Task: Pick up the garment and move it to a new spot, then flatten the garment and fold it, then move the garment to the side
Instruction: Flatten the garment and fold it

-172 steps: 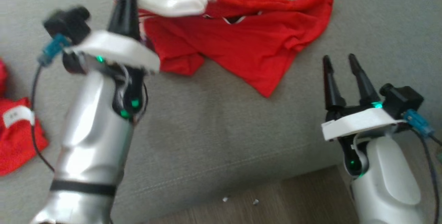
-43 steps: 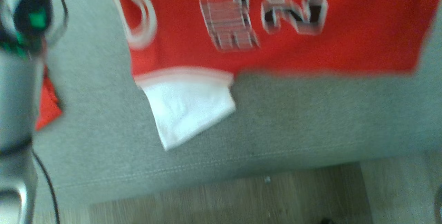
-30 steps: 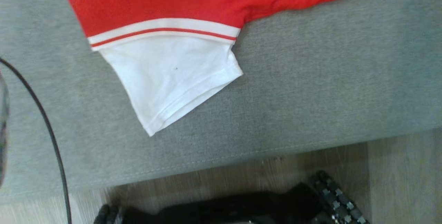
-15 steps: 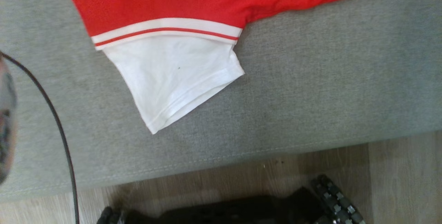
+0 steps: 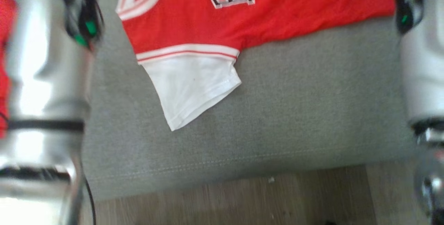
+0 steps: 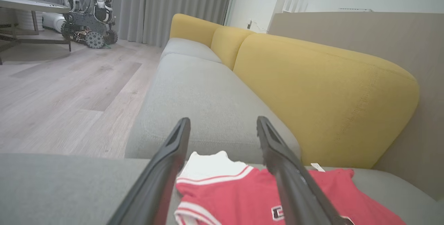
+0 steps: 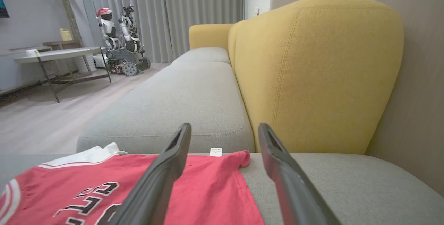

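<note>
The garment [image 5: 263, 13] is a red jersey with a white sleeve [image 5: 194, 86] and block numbers. It lies spread flat on the grey sofa seat [image 5: 312, 107], the sleeve pointing toward the front edge. In the head view my left forearm [image 5: 45, 79] and right forearm [image 5: 421, 65] flank it. My left gripper [image 6: 222, 121] hangs open above the jersey's [image 6: 242, 197] sleeve end, nothing between its fingers. My right gripper [image 7: 224, 127] is open too, over the jersey's [image 7: 208, 183] hem end near a white label [image 7: 215, 152].
Yellow back cushions [image 6: 322, 96] rise behind the seat. The wooden floor [image 5: 225, 200] starts just past the seat's front seam. Another red cloth [image 5: 4, 44] shows at the head view's left edge. Another robot [image 7: 121, 41] and a round table [image 7: 52, 55] stand across the room.
The jersey, crumpled and held by my left gripper seconds ago, now lies flat. Over the last second the head camera tilted up, bringing both forearms into its view; the jersey stayed put.
</note>
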